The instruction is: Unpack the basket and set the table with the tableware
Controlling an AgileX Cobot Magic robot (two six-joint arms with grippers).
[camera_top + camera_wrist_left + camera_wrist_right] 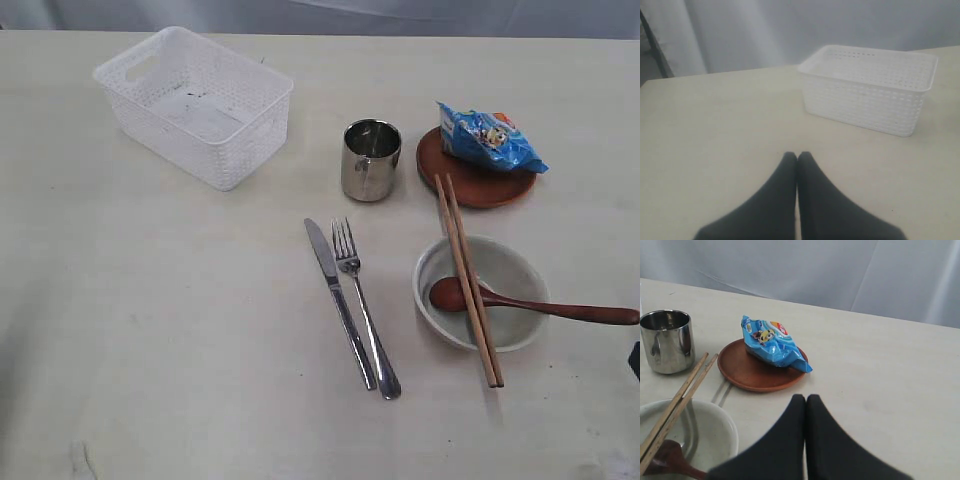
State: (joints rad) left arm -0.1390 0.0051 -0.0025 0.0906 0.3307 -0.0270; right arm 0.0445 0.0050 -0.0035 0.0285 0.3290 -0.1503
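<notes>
Grippers: left gripper [797, 157] and right gripper [805, 399] are sitting clenched, empty.
Risk: chopsticks [462, 262] are balancing across bowl [515, 278]; nudging risks rolling them off.

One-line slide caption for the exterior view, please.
Empty basket on table; laid out: cup, knife, fork, bowl with spoon and chopsticks, packet on plate.
</notes>
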